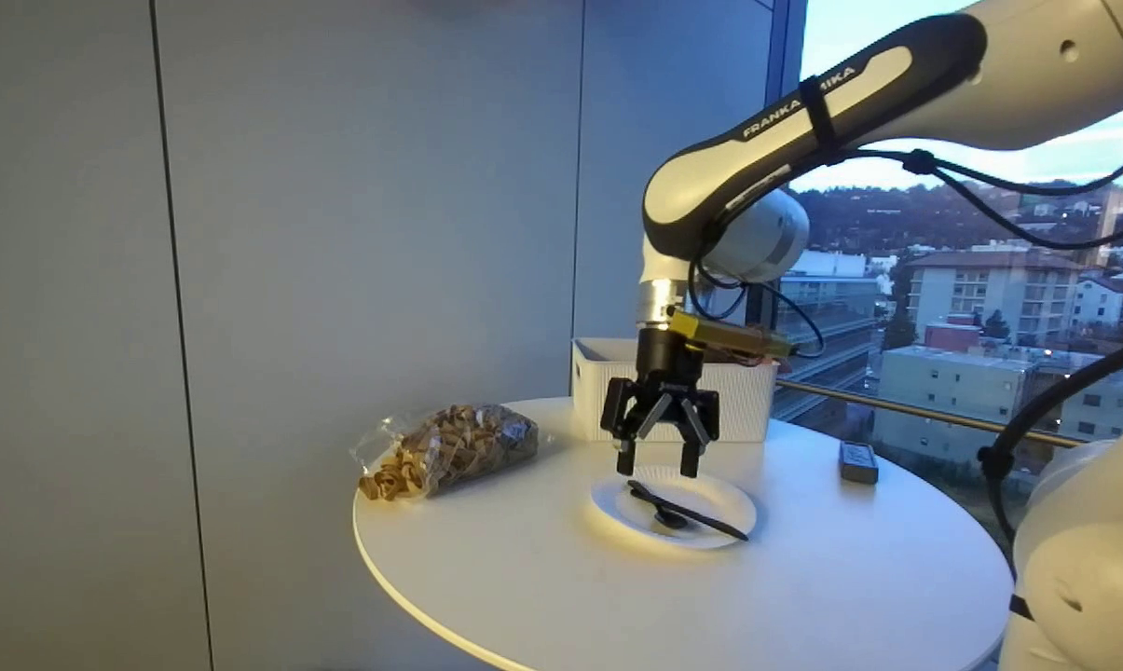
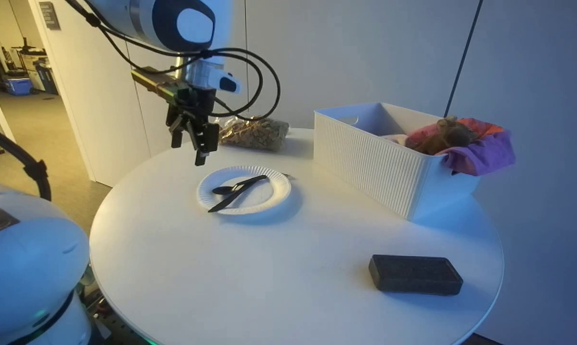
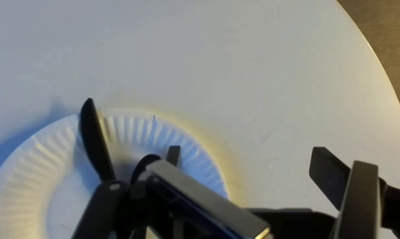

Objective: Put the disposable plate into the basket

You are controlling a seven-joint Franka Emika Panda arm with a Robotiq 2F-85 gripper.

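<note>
The disposable plate [image 1: 617, 520] lies flat on the round white table in both exterior views [image 2: 274, 199], with a black knife [image 2: 238, 194] and a black spoon [image 1: 670, 519] on it. My gripper [image 1: 658, 461] is open and empty above the plate's edge; it also shows in an exterior view [image 2: 188, 149]. In the wrist view [image 3: 248, 162] one finger is over the plate's rim [image 3: 20, 199] and the other is over bare table outside it. The spoon is mostly hidden there by the gripper. The basket [image 2: 365, 158] is a white ribbed bin, partly behind the gripper in an exterior view [image 1: 743, 410].
Colourful cloth [image 2: 482, 148] and a brown plush-like thing [image 2: 444, 136] lie in the basket, the cloth hanging over its rim. A clear bag of brown snacks [image 1: 468, 447] lies near the table's edge. A dark block [image 2: 415, 274] lies on the table near the basket.
</note>
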